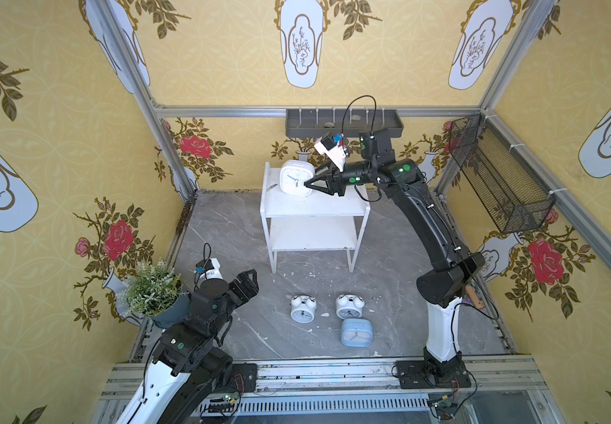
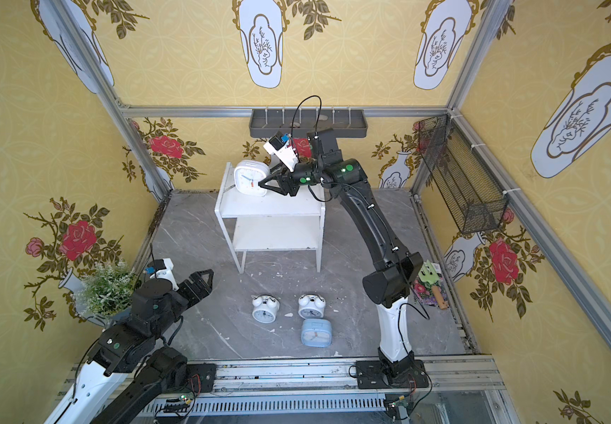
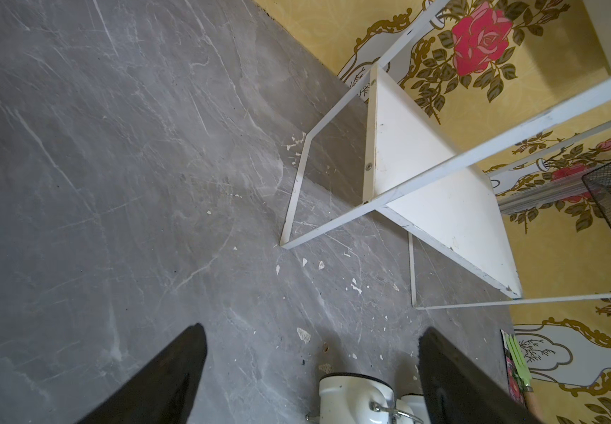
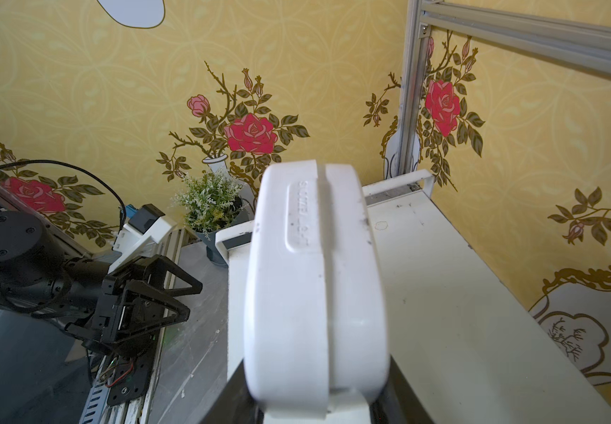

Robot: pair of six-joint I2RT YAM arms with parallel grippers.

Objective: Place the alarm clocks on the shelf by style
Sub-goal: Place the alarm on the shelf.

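My right gripper (image 1: 313,178) is shut on the white rounded-square alarm clock (image 1: 296,178), holding it tilted over the left part of the top tier of the white shelf (image 1: 318,209). The right wrist view shows this clock's (image 4: 315,286) edge between the jaws, above the shelf top (image 4: 443,293). I cannot tell whether it touches the board. Two round twin-bell clocks (image 1: 302,309) (image 1: 349,306) and the light blue clock (image 1: 357,332) lie on the grey floor in front of the shelf. My left gripper (image 1: 251,282) is open and empty, low at the left, with one twin-bell clock (image 3: 355,400) near its jaws.
A potted plant (image 1: 153,290) stands by the left arm. A grey tray (image 1: 344,123) hangs on the back wall and a black mesh basket (image 1: 498,180) on the right wall. Small colourful items (image 2: 428,286) lie behind the right arm's base. The shelf's lower tier (image 3: 425,176) holds nothing.
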